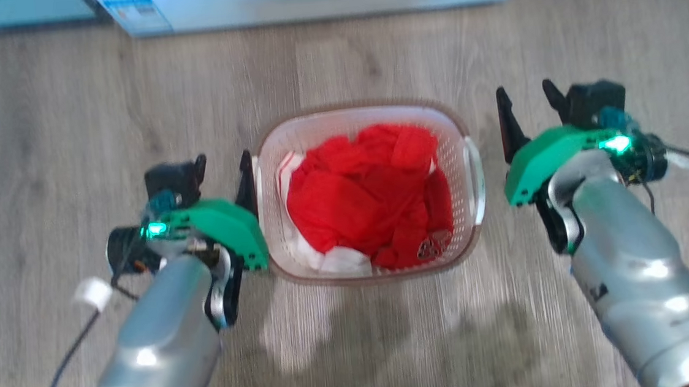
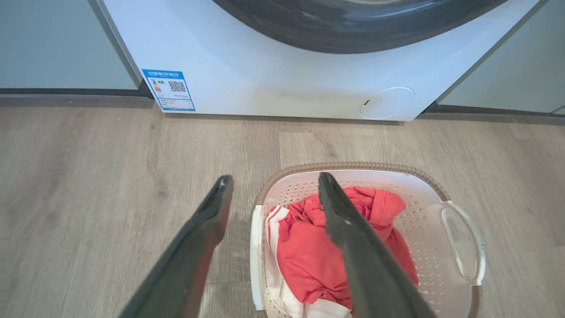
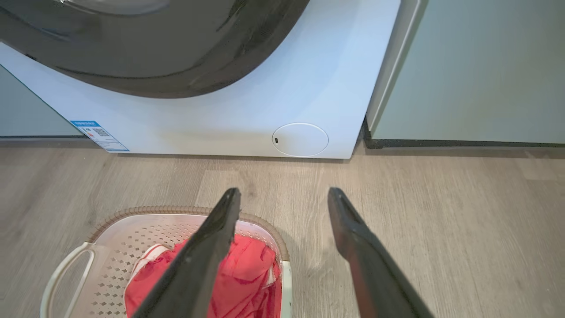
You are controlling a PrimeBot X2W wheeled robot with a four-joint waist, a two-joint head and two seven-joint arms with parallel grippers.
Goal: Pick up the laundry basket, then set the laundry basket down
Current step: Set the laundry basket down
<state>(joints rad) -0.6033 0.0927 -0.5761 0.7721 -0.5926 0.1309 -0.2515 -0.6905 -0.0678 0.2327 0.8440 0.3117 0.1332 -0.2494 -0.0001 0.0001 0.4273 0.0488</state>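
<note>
Basket [image 1: 454, 166] on the floor [image 1: 68, 117], standing between the two grippers and holding red cloth [image 1: 363, 198]. We see the left gripper [image 1: 223, 163] with its fingers spread and nothing between them in the head view. The basket lies just to its right, and the inner finger [image 1: 246, 176] is close beside the basket's edge; we cannot tell whether they touch. From the left wrist, this gripper [image 2: 275, 177] frames the left handle [image 2: 255, 256] between its two fingers, and the basket wall [image 2: 419, 216] extends to the right of them. We see the right gripper [image 1: 525, 93] also spread and empty. The basket lies to its left, with a strip of bare floor between the gripper and the right handle [image 1: 475, 177]. From the right wrist, the basket [image 3: 132, 238] sits low and left of this gripper [image 3: 284, 192]. Beyond both pairs of fingertips stands the washer [image 2: 265, 66].
</note>
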